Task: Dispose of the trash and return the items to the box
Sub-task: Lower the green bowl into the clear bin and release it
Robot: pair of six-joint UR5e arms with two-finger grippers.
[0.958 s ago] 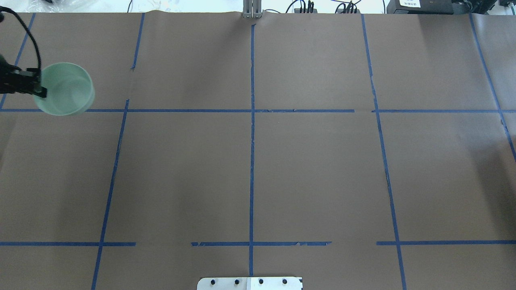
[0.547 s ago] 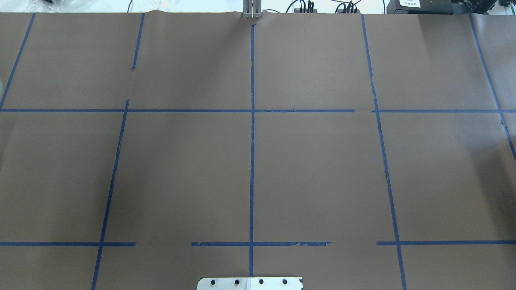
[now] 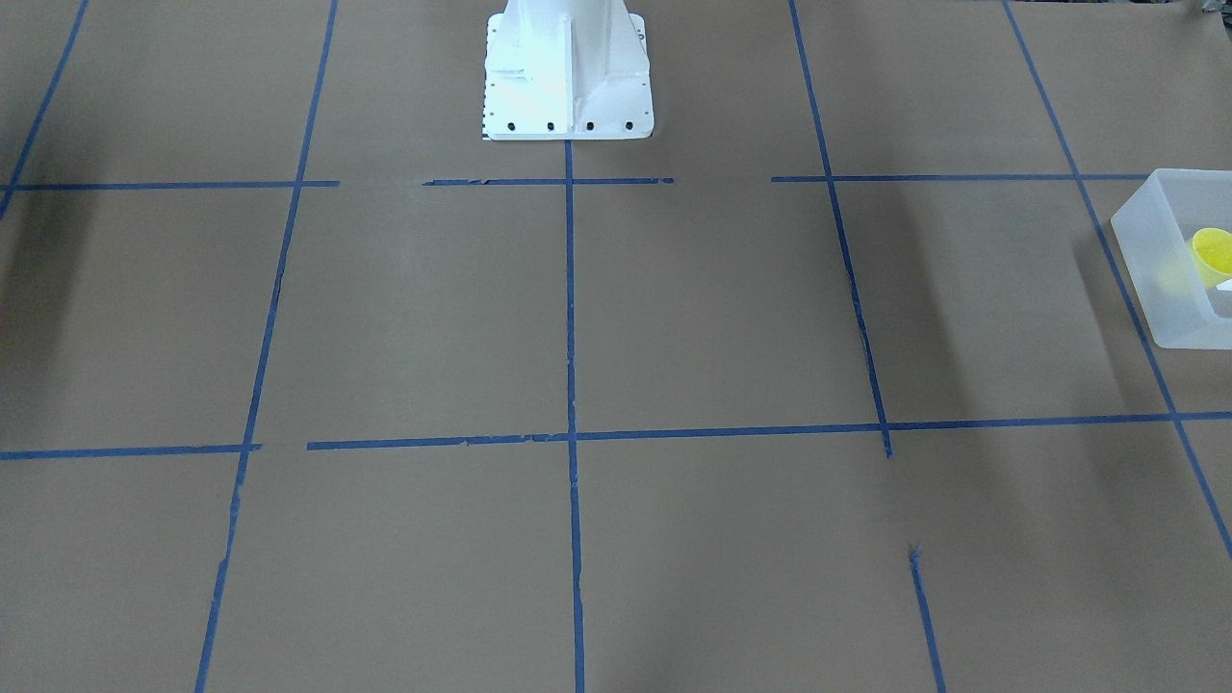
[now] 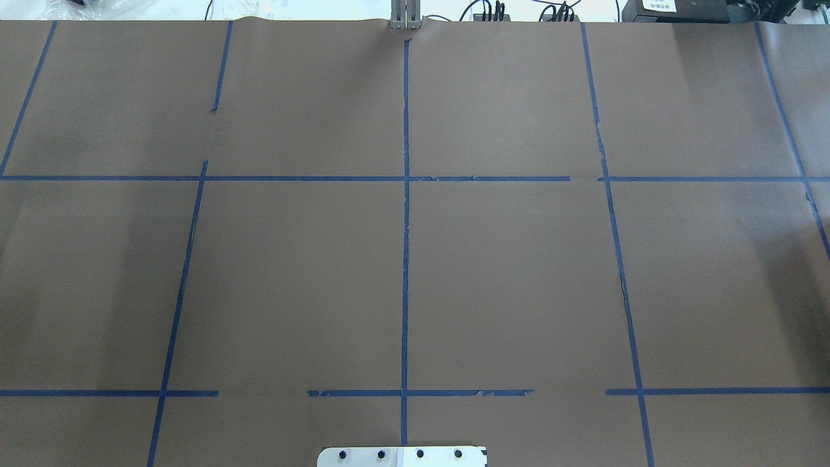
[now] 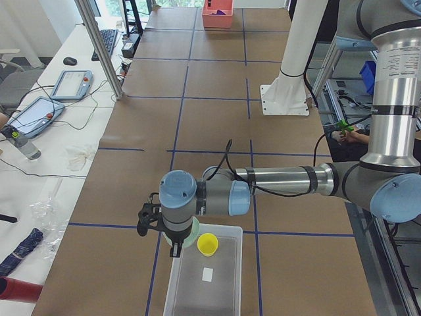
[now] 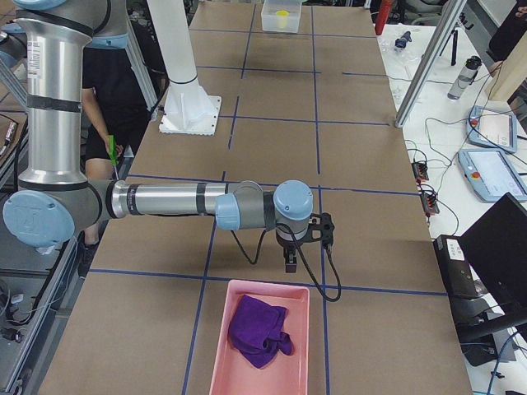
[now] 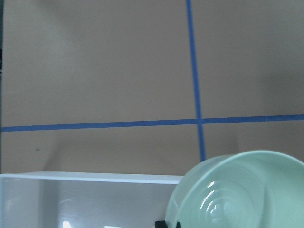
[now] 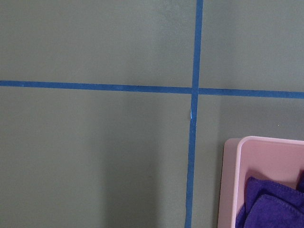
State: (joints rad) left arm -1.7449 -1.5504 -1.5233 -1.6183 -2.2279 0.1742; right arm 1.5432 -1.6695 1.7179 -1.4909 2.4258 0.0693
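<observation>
Found left end effector (image 5: 173,245) clamped on tilted mint bowl (image 7: 240,190) over box (image 5: 217,299) rim, lower centre of left side view; judged poised for lowering beside yellow cup (image 5: 208,244) inside. Right end effector (image 6: 291,262) empty; could not tell whether open or closed.

Counted it all up: there was one yellow cup (image 5: 208,244), one green bowl (image 7: 242,190), one frosted bin (image 5: 223,280) and one pink tray (image 6: 298,329). The purple cloth (image 6: 257,329) looked like a single piece, but it was bunched up, so maybe more. Two robot arms too, the left arm (image 5: 283,181) and the right arm (image 6: 165,200).
</observation>
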